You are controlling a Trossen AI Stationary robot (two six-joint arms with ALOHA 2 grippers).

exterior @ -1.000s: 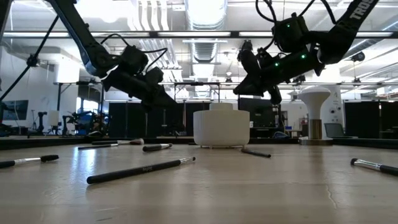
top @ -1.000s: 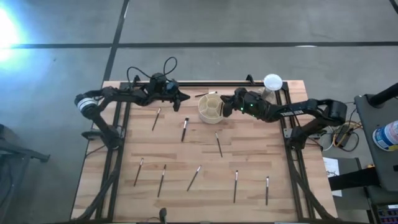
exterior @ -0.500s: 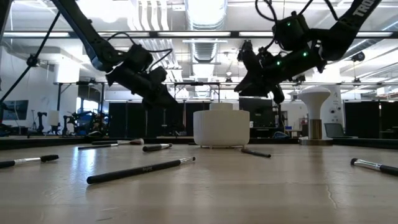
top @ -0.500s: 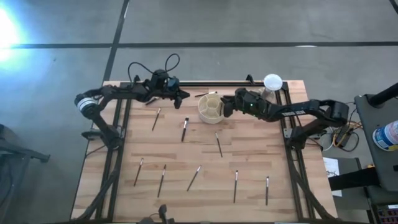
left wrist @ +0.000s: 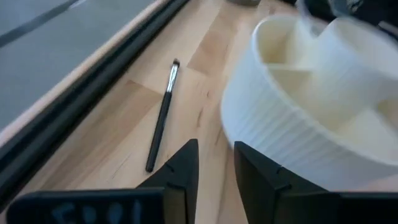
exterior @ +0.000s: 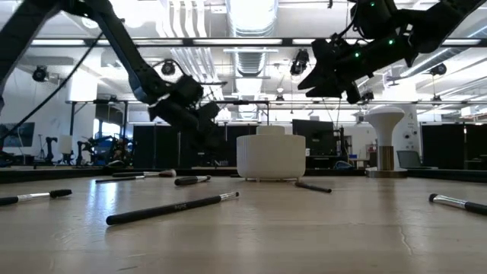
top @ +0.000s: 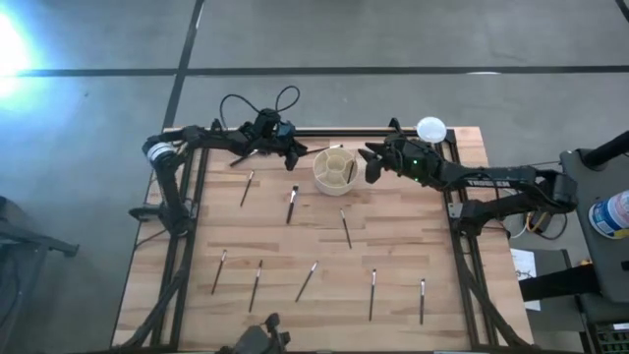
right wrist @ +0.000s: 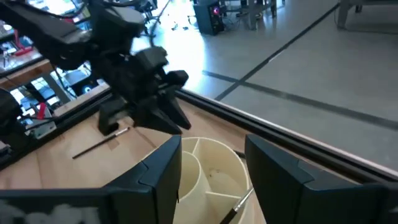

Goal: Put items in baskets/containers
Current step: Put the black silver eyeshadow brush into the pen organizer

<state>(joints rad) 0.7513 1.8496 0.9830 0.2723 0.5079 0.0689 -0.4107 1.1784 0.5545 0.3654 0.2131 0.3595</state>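
From above, I see the cup (top: 334, 169) at the counter's (top: 393, 246) far edge, my left gripper (top: 292, 151) and right gripper (top: 373, 165) flanking it, and brushes scattered nearer.

Level with the counter, only the right gripper hangs above cup height.

My left wrist view shows narrowly parted, empty fingers aimed at the brush (left wrist: 161, 116) beside the cup; I'd descend squarely over its handle.

My right wrist view shows partly open fingers over the cup, one brush (right wrist: 235, 206) inside.

harsh glare at upper left; wrist views motion-blurred.
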